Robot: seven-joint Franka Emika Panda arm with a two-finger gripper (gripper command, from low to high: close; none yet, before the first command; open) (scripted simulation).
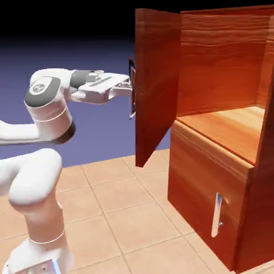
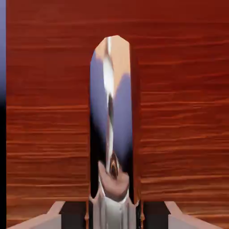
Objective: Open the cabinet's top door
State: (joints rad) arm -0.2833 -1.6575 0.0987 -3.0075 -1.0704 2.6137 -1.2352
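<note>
Has the jaws (image 2: 114, 215) closed around the long silver handle (image 2: 112, 107), near one end of it in the hand view, with a finger to either side and only the handle's width between. Seems to pinch firmly, though hard to judge contact exactly from the small, side-on grip in the exterior view. Makes sense to grasp there: gives a pull on the door's outer face, well away from the hinge side, for easy leverage.

Shows the top door (image 1: 155, 88) swung well out from the cabinet (image 1: 198, 160), on the exterior view's left of the opening, baring the pale inner shelf (image 1: 230, 126). Leaves the lower door (image 1: 184, 171) closed beneath, rightly untouched for this task. Looks to be at or close to the finish. Calls next, perhaps, for a little more swing along the hinge's arc, or for letting go and backing off straight; could slip along the smooth metal or nudge the door inward if pulled askew.
</note>
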